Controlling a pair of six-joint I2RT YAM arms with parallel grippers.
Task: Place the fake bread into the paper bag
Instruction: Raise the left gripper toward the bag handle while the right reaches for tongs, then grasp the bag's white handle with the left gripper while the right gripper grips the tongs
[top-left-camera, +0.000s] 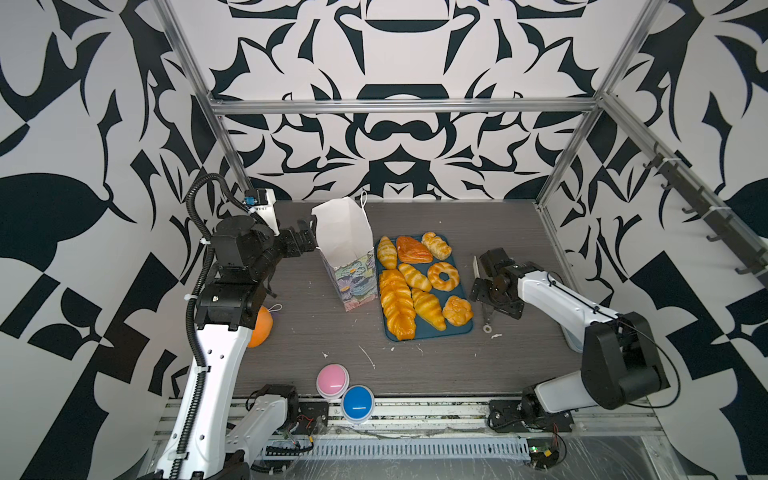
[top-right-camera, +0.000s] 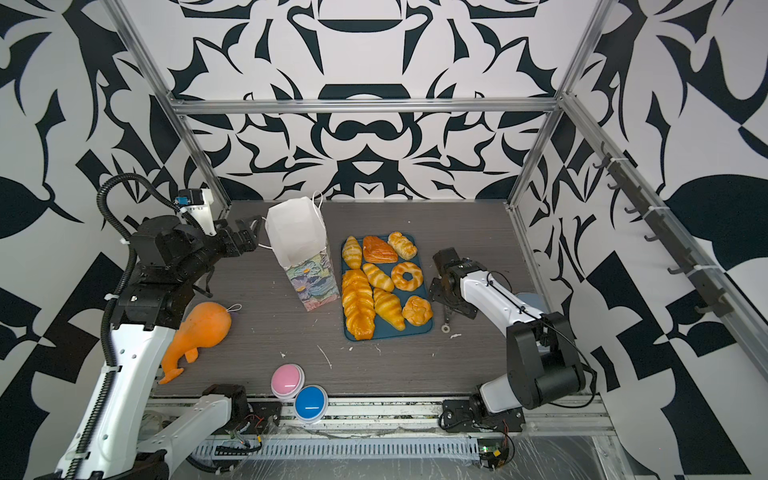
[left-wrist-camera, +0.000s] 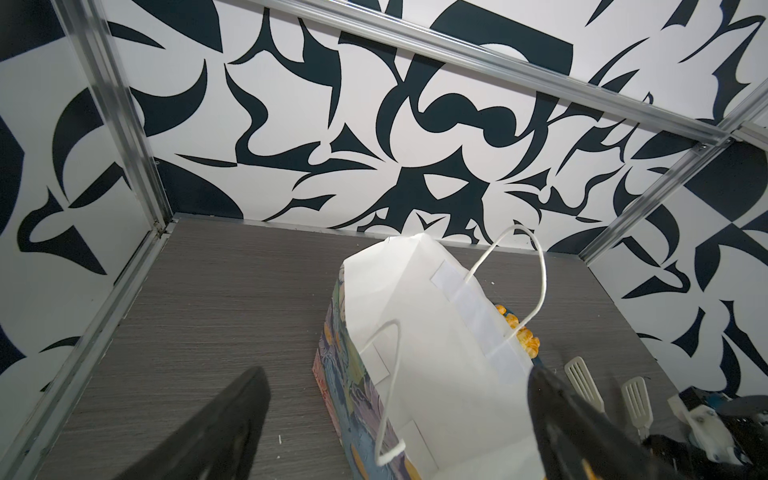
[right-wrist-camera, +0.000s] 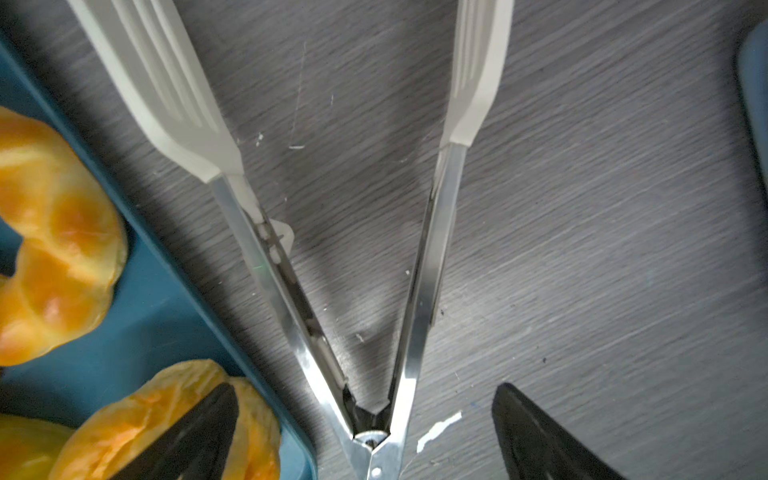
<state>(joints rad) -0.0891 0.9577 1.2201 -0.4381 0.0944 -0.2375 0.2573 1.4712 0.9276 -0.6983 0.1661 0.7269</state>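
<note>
Jaws of the left gripper (top-left-camera: 306, 236) stand wide apart and hold nothing. In both top views it is left of centre, just beside the upper left edge of the paper bag (top-left-camera: 347, 239). In the left wrist view the near rim of the bag and one cord handle (left-wrist-camera: 392, 374) appear between its two dark fingers (left-wrist-camera: 232, 415). Whether a finger touches the paper, I cannot tell.

The right gripper (right-wrist-camera: 365, 388) is also wide open and empty. In the right wrist view its fingers stand on both sides of the hinge of metal tongs (right-wrist-camera: 422, 286), which lie spread on the grey table (top-left-camera: 316, 332). One finger is seen over a knotted roll (right-wrist-camera: 124, 415). In both top views this gripper is right of centre, just beside the right edge of the dark blue tray (top-left-camera: 455, 330).

The bag stands upright in the centre with its mouth open, and its printed lower part is just beside the left edge of the tray. The fake bread (top-left-camera: 428, 309) lies all on the tray, eight pieces:
- a long braided loaf (top-left-camera: 397, 303) at the lower left
- three croissants (top-left-camera: 414, 277)
- a flat darker pastry (top-left-camera: 413, 249) at the top
- a ring doughnut (top-left-camera: 443, 275) at the right
- two knotted rolls

Farther out, an orange toy (top-right-camera: 208, 328) lies at the lower left beside the left arm. A pink button (top-left-camera: 332, 380) and a blue button (top-left-camera: 357, 403) sit at the bottom centre.
</note>
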